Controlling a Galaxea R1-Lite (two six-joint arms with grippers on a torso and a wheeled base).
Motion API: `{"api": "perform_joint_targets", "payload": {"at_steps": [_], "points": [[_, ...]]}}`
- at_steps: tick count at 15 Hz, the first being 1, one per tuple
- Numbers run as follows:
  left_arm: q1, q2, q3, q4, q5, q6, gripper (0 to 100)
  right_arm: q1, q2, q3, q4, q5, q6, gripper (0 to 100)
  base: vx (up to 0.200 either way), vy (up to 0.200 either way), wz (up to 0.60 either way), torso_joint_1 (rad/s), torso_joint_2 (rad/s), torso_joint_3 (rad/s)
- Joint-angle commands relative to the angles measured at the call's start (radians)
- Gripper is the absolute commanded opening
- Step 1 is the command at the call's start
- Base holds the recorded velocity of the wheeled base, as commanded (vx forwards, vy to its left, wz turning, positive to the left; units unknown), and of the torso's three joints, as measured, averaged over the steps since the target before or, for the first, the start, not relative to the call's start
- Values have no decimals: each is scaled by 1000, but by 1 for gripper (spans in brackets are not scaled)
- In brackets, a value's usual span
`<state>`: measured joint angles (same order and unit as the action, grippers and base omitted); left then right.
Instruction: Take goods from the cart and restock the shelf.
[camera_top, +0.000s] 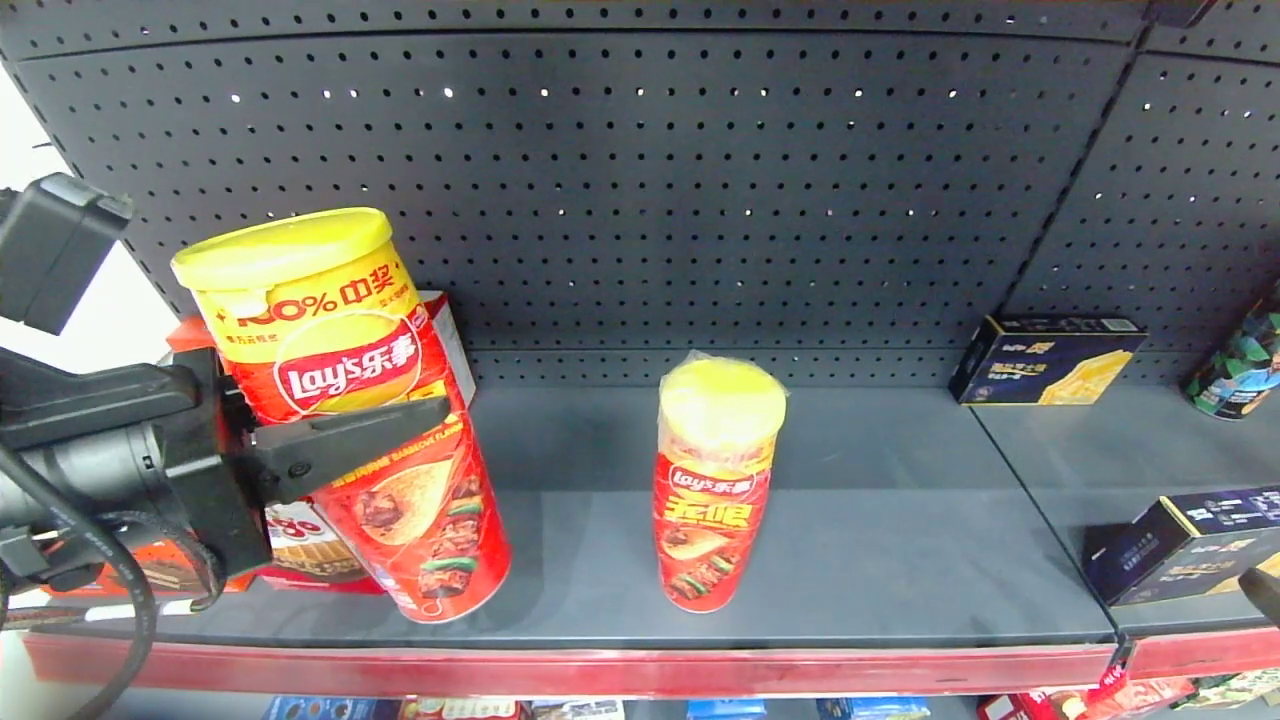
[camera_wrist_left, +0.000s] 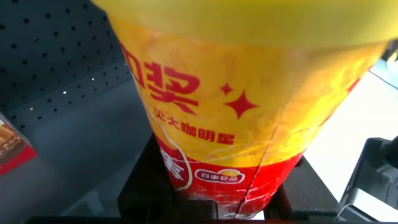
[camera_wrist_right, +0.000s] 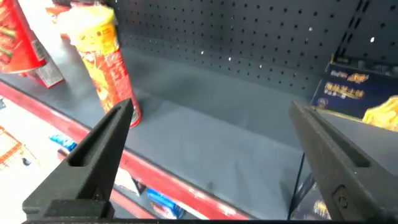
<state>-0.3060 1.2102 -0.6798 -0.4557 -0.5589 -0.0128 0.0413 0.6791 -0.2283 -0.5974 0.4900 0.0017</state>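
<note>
In the head view, the left gripper (camera_top: 400, 415) is clamped across the middle of a large yellow-lidded chip canister (camera_top: 340, 400), one black finger (camera_top: 350, 435) lying over its label. The canister tilts with its lid leaning away from the small chip canister (camera_top: 715, 480), which stands upright on the shelf (camera_top: 880, 540). The large one is well to the robot's left of that small canister and nearer the shelf's red front lip; I cannot tell whether its base touches the deck. A red box (camera_top: 440, 320) sits just behind it, and a dark blue box (camera_top: 1045, 360) lies well to the small canister's other side, against the pegboard. In the left wrist view, the large canister (camera_wrist_left: 249, 112) rises out of the gripper's black body (camera_wrist_left: 211, 205), gripped low on its red band. In the right wrist view, the right gripper (camera_wrist_right: 211, 109) stands wide apart and holds nothing, with the small canister (camera_wrist_right: 102, 56) beyond one finger. The large tube is probably light, stiff cardboard with a slick printed skin. It would dent under hard squeezing and tip easily, so a mid-body hold suits it.
</note>
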Motion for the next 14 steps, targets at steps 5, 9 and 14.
{"api": "perform_joint_targets", "payload": {"at_steps": [5,9,14], "points": [[-16,242,-181,-21,2,158,0,3,-141,0,156,5,-2,100,0,0,0,0,0,0],[-21,399,-300,-43,-16,172,0,8,-145,17,166,5,-3,100,0,0,0,0,0,0],[-13,574,-354,-221,-134,168,0,9,-162,43,166,4,-3,100,0,0,0,0,0,0]]}}
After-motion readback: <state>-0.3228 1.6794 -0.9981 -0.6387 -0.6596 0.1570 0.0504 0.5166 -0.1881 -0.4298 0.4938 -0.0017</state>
